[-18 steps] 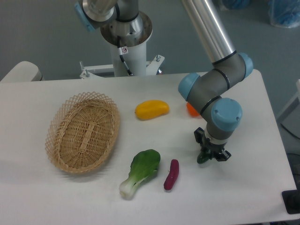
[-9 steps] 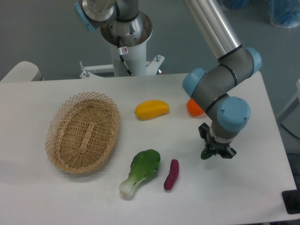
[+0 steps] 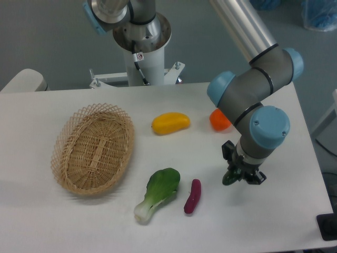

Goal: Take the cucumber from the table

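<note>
The cucumber (image 3: 228, 179) is small, dark green and glossy. Only its lower left end shows, poking out from under my gripper (image 3: 238, 177) at the right of the white table (image 3: 279, 221). The gripper points straight down and its fingers are closed around the cucumber, above the tabletop. The cucumber is clear of the table. The wrist hides the rest of it.
A purple eggplant (image 3: 192, 196) and a bok choy (image 3: 158, 193) lie left of the gripper. A yellow vegetable (image 3: 170, 123) and an orange one (image 3: 218, 120) lie further back. A wicker basket (image 3: 95, 147) stands at the left. The table's right edge is near the arm.
The gripper, with the cucumber in it, rose and shifted a little sideways. The arm's elbow swung right. Nothing else moved.
</note>
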Controlling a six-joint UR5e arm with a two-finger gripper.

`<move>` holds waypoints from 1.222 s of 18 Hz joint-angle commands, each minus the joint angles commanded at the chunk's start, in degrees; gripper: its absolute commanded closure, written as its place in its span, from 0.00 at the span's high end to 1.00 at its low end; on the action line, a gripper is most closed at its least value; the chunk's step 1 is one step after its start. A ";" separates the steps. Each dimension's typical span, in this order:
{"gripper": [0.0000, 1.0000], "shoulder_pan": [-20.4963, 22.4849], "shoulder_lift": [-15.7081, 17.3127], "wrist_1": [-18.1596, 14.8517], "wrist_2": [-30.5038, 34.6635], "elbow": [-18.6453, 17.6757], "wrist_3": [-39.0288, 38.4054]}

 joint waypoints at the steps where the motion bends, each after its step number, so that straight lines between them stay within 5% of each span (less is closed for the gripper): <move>1: 0.13 -0.18 -0.09 0.00 0.96 -0.09 0.00; 22: 0.13 -1.41 -0.71 0.18 3.79 -0.18 4.83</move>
